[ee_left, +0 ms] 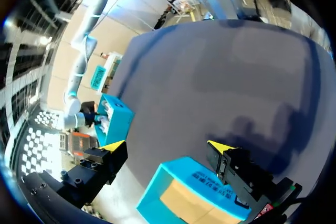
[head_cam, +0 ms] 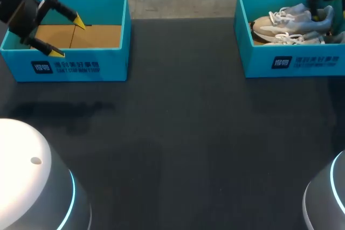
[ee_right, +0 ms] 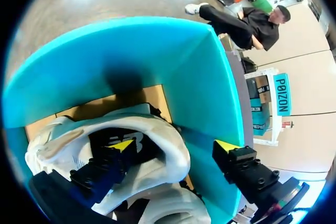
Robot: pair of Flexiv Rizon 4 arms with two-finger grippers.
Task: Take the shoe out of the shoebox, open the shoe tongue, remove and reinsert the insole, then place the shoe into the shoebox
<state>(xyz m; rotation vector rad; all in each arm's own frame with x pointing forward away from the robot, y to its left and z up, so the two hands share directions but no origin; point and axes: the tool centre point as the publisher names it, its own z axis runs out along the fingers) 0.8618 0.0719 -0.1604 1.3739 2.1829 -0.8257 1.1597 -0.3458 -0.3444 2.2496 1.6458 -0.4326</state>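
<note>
Right gripper is hanging spread inside the right shoebox, one finger dipping into the shoe opening, likely straddling the heel wall. Left gripper (spread, holding nothing) is hovering over the other box.

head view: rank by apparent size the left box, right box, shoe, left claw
1. Left box and right box: look alike; the right one is cut off at the view's edge, so no ranking between them.
2. Shoe.
3. Left claw, open over the left box; it sits nearer the camera, so it may look bigger than it is.
</note>
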